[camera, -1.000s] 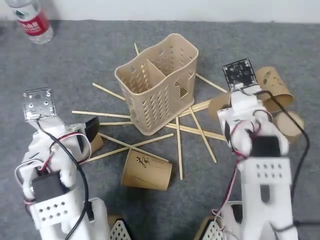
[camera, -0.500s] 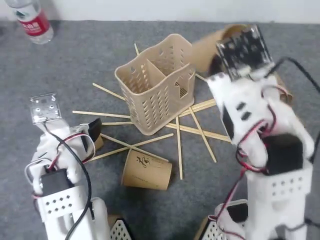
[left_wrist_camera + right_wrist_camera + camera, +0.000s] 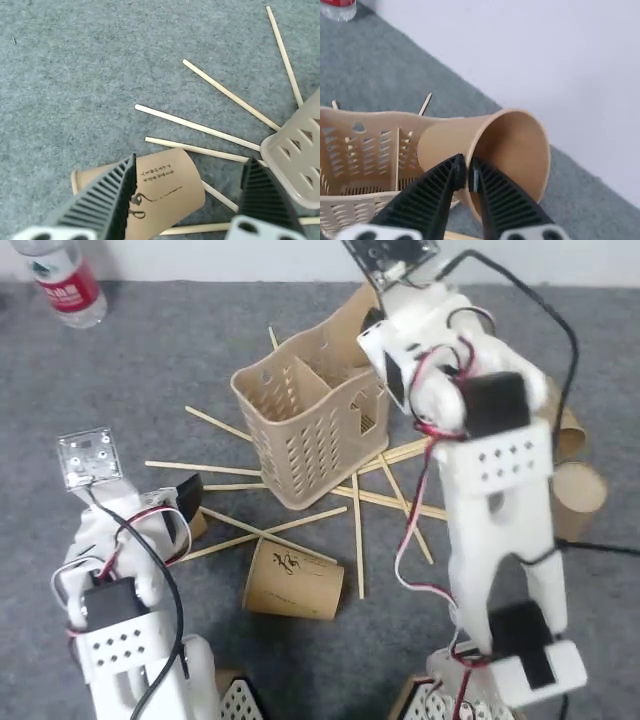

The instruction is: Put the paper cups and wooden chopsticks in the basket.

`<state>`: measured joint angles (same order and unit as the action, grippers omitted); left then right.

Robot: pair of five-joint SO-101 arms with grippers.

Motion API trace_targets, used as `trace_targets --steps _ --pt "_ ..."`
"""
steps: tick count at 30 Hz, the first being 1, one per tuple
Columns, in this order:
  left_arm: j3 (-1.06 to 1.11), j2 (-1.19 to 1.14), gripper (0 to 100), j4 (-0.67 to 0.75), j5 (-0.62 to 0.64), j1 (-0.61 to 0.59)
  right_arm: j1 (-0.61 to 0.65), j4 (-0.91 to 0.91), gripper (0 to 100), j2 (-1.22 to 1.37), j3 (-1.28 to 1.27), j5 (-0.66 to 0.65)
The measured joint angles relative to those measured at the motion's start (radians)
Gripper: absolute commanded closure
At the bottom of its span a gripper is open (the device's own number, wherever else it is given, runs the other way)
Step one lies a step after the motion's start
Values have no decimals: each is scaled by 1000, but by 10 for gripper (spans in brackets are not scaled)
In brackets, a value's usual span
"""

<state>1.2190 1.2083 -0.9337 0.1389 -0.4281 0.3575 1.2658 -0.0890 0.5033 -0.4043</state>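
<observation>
A brown paper cup [image 3: 492,137] hangs sideways, its rim pinched between the tips of the right gripper [image 3: 467,167]. Its narrow end points toward the beige basket [image 3: 365,145], which stands upright just beside it and has holes and two compartments. A second cup [image 3: 167,182], with print, lies on its side directly under the left gripper [image 3: 191,162], between the spread fingers. Wooden chopsticks [image 3: 197,127] lie flat just beyond it, fanned around the basket.

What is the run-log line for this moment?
right gripper: shut on paper cup, near basket | left gripper: open, above lying cup | chopsticks: scattered
</observation>
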Motion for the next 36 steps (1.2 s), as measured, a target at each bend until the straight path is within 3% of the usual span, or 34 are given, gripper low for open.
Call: trace_targets --steps 5,10,12,21,27,31,36 --pt "0 0 683 0 0 -2 9 3 976 35 0 -2" --pt "0 0 683 0 0 0 69 21 734 37 0 -3" --pt "0 0 683 0 0 0 98 21 690 37 0 -3" --pt "0 0 683 0 0 -2 127 29 779 37 0 -3" --pt "-18 0 683 -6 -25 -34 -11 126 782 -31 61 -3" --pt "-157 0 683 -127 -81 -147 -100 265 782 -92 49 -2" --pt "-218 -68 683 -265 -100 -184 -173 356 783 -101 -35 -3"
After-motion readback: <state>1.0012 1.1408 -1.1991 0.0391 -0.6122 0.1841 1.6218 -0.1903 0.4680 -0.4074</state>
